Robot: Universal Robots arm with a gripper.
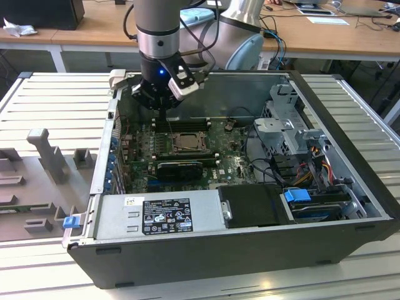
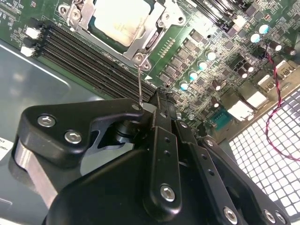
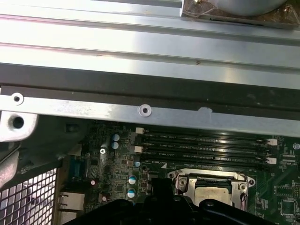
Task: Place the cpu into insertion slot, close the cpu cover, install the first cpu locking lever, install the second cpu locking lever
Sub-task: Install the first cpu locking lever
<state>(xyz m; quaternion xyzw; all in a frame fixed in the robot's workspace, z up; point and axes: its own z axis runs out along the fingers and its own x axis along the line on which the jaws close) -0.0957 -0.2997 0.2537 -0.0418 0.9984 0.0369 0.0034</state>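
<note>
Clenched on a thin locking lever [image 2: 139, 84], the claw [image 2: 157, 105] hovers beside the seated cpu [image 2: 123, 21]; a slip could scrape nearby memory slots [image 2: 93, 58].

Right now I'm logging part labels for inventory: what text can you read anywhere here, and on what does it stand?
Black-and-white label on the power supply: print too small to read.
Small white sticker beside it: too small to read.
White lettering on the memory slots, first wrist view: too small to read.
No text can be quoted.
</note>
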